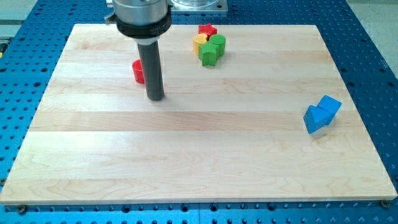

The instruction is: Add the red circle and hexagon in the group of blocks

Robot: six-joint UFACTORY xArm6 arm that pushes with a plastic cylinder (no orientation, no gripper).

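The red circle (137, 71) lies on the wooden board (199, 162) in the upper left part, half hidden behind my rod. My tip (155, 98) rests on the board just below and to the right of it. The yellow hexagon does not show; the rod covers the spot where it stood. The group sits at the top middle: a red block (207, 29), a yellow block (199, 42), a green circle (217, 42) and a green block (209, 55), all touching. The red circle is well to the left of this group.
Two blue blocks (329, 106) (315, 119) touch each other near the board's right edge. A metal base plate (196, 5) stands beyond the top edge. Blue perforated table surrounds the board.
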